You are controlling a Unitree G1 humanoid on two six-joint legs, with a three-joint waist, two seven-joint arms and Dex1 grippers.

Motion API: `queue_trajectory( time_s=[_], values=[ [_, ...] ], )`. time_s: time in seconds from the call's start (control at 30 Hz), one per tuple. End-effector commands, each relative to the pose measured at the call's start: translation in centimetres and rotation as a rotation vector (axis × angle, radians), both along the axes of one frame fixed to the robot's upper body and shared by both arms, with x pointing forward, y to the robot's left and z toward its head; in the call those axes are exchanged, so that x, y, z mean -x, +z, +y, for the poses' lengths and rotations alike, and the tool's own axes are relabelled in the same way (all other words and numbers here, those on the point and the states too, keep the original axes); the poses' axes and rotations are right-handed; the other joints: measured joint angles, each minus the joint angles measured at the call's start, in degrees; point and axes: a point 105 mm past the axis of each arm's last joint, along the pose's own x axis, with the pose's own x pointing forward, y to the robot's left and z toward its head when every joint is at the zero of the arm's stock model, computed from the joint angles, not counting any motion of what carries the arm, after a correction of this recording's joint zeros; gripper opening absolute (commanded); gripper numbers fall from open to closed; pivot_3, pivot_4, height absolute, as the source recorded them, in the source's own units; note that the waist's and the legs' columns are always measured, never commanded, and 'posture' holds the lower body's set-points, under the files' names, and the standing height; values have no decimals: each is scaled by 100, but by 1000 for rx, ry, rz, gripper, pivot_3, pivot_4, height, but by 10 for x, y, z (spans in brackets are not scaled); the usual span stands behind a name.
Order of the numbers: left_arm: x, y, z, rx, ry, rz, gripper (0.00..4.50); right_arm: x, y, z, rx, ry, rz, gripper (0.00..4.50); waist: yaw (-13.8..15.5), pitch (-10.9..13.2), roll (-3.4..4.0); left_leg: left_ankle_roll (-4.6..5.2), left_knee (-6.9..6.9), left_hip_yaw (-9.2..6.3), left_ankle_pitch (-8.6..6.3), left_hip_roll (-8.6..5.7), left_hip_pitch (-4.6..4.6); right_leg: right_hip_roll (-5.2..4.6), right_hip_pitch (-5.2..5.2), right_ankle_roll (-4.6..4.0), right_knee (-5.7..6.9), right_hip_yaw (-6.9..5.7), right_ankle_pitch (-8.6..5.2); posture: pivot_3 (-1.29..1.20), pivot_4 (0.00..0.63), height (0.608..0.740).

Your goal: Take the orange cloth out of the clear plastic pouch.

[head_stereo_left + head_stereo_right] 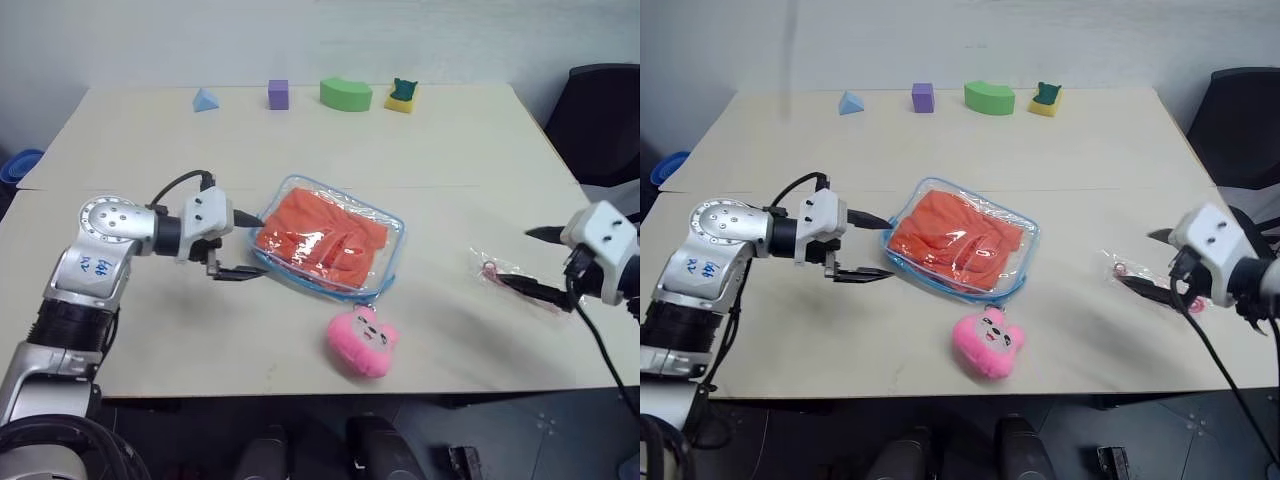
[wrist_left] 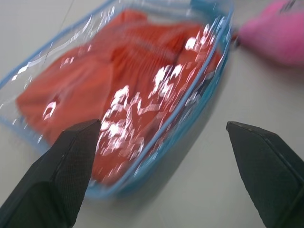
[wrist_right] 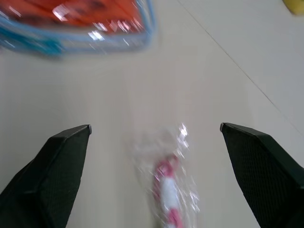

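The clear plastic pouch point(image 1: 392, 262) with light blue edging lies flat in the middle of the table. The orange cloth point(image 1: 320, 238) is inside it, wrinkled under the shiny plastic. My left gripper point(image 1: 245, 245) is open just off the pouch's left end, one finger on each side of that corner and touching nothing. In the left wrist view the pouch edge point(image 2: 142, 164) and the cloth point(image 2: 118, 71) lie just ahead of the left gripper point(image 2: 161, 126). My right gripper point(image 1: 535, 262) is open and empty at the table's right side, well away from the pouch.
A small clear wrapper point(image 1: 495, 270) with pink-red contents lies just in front of the right gripper point(image 3: 154, 127). A pink plush point(image 1: 362, 342) sits near the front edge below the pouch. A blue pyramid point(image 1: 205, 100), purple cube point(image 1: 278, 94), green arch point(image 1: 346, 93) and yellow block point(image 1: 401, 96) line the far edge.
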Motion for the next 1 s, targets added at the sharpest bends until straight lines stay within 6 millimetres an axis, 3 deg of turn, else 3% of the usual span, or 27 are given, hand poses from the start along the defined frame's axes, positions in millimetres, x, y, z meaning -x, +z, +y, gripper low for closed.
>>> queue_trajectory(
  time_s=[0.03,0.17,0.37,0.47,0.9,1.0],
  values=[
    [-7,1,3,-67,-39,-64,4500,25,15,40,-71,222,61,4444,21,0,-1,1,1,-2,-1,0,-2,-3,1,0,-2,-3,0,0,150,740],
    [-17,-5,-4,-72,-55,-98,4500,37,13,70,-97,343,102,4444,134,1,-1,9,15,-2,-6,0,-21,-9,-7,2,-9,-6,1,0,150,740],
    [-31,-7,-10,-66,-50,-151,4500,43,9,86,-108,396,129,4444,176,4,-7,15,43,-8,-10,-3,-44,-15,-15,15,-9,-13,8,0,150,740],
    [-36,-6,-14,-42,-46,-173,3888,43,9,88,-114,391,130,4500,177,4,-8,15,44,-7,-11,-4,-44,-15,-16,15,-9,-13,8,0,150,740],
    [-27,-31,-14,-72,-46,-131,42,41,11,92,-112,387,125,4500,146,5,-9,15,43,-7,-11,-4,-46,-15,-20,15,-6,-12,8,0,150,740],
    [-18,-34,-15,-57,-13,-85,42,41,6,90,-78,378,130,4500,142,5,-9,16,42,-7,-11,-4,-46,-15,-20,15,-5,-11,8,0,150,740]
  ],
)
